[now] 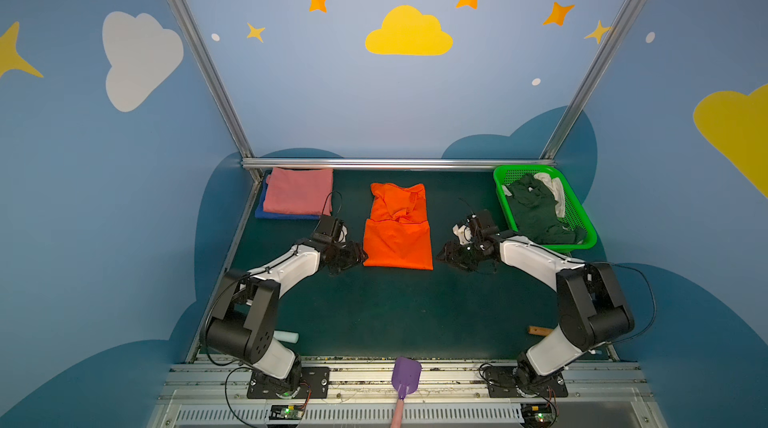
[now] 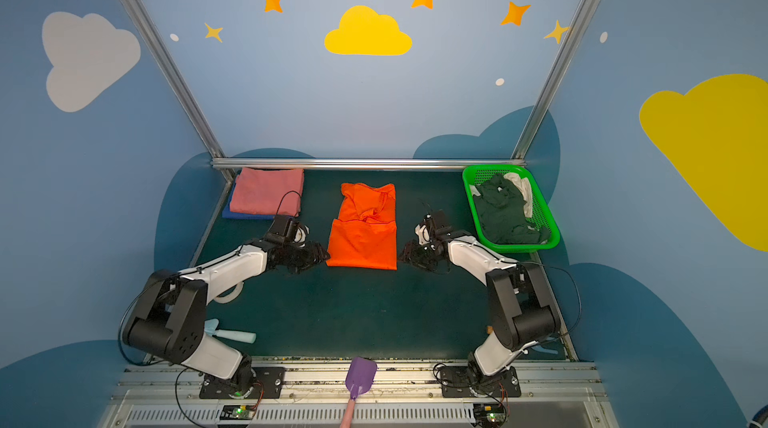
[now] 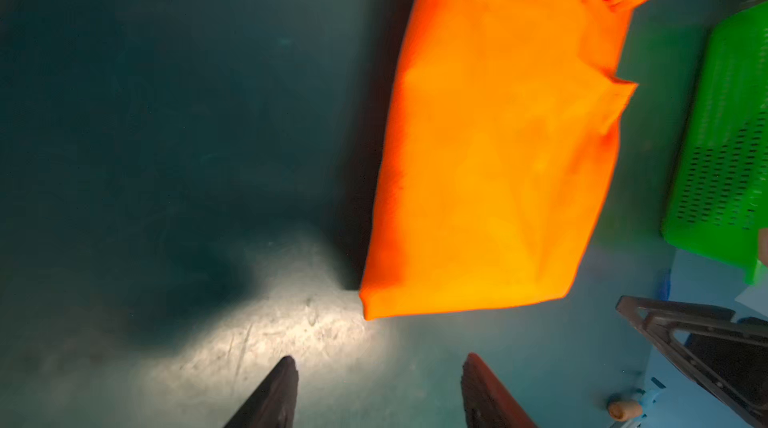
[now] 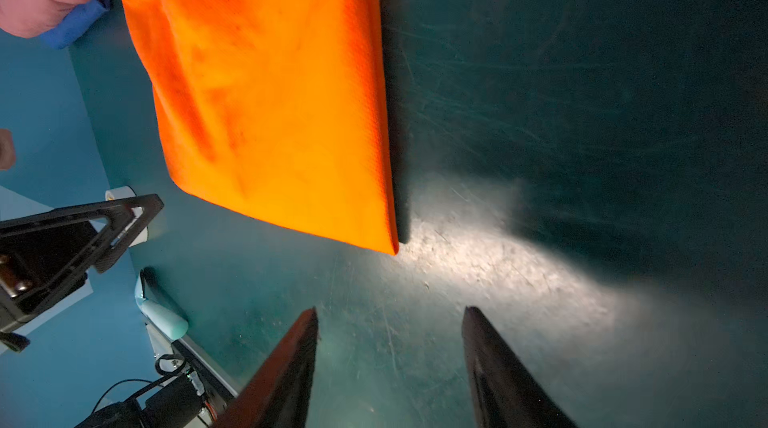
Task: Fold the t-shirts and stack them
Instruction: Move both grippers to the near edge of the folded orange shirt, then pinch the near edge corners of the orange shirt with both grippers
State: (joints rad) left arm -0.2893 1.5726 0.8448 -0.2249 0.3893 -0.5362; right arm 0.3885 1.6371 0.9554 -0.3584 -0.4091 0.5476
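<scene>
Hands are open: my left hand and my right hand hold nothing. The orange t-shirt lies folded on the worktop between them. The pink t-shirt sits on the blue t-shirt in the far left corner.

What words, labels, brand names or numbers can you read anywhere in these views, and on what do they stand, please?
None can be read.
The orange t-shirt, the pink t-shirt and the green basket are plain.
The wall decals are only clouds and stars.
Any print on the small circuit board is too small to read.
</scene>
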